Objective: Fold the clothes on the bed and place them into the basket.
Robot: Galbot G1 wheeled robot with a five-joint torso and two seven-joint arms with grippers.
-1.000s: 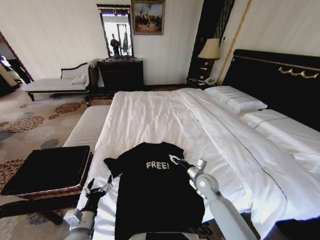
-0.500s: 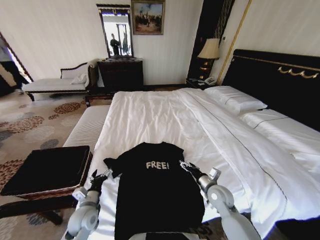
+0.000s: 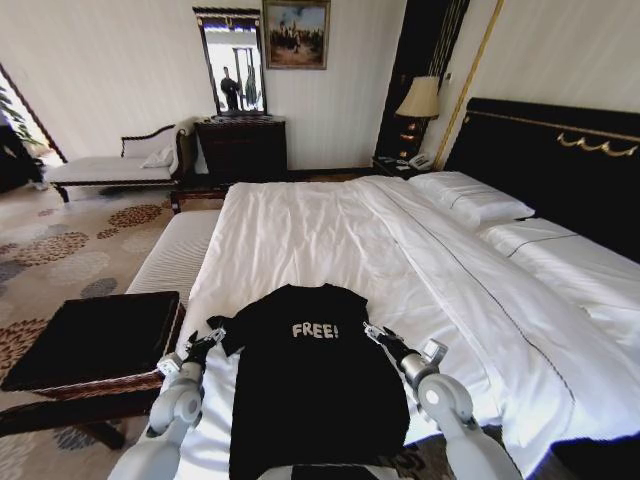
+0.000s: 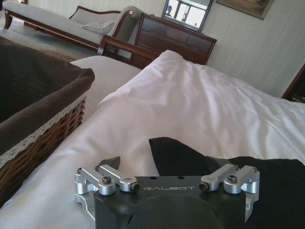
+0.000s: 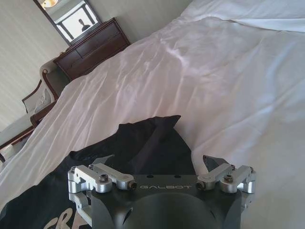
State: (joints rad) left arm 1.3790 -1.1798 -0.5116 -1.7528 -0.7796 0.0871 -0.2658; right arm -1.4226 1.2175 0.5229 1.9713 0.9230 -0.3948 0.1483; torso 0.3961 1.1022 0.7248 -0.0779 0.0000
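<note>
The shirt (image 3: pixel 312 385) lay flat and face up on the near end of the bed (image 3: pixel 330 230), white "FREE!" across its chest, collar pointing to the far side, sleeves spread out left and right. Over on the left, off the bed's edge, the basket (image 3: pixel 95 340) sat on a dark bench (image 3: pixel 60 410), its black lining showing; the left wrist view caught its wicker wall (image 4: pixel 43 138) with a pale trim, just beside the duvet.

Next came the left gripper (image 3: pixel 203 343), low over the white duvet right at the tip of the shirt's left sleeve (image 4: pixel 174 155). Its fingers (image 4: pixel 110 162) stood wide apart, nothing between them, the sleeve lying ahead of the jaws on the duvet.

Across the shirt, the right gripper (image 3: pixel 378 334) was down at the right sleeve (image 5: pixel 155 136), close to the fabric's edge. Its fingers (image 5: pixel 212 164) were spread wide too, holding nothing, with the black sleeve lying between and beyond them and white duvet off to the right.

Far behind, at the wall, stood a dresser (image 3: pixel 242 148) with a mirror (image 3: pixel 232 65), and a chaise (image 3: pixel 120 165) to its left.
</note>
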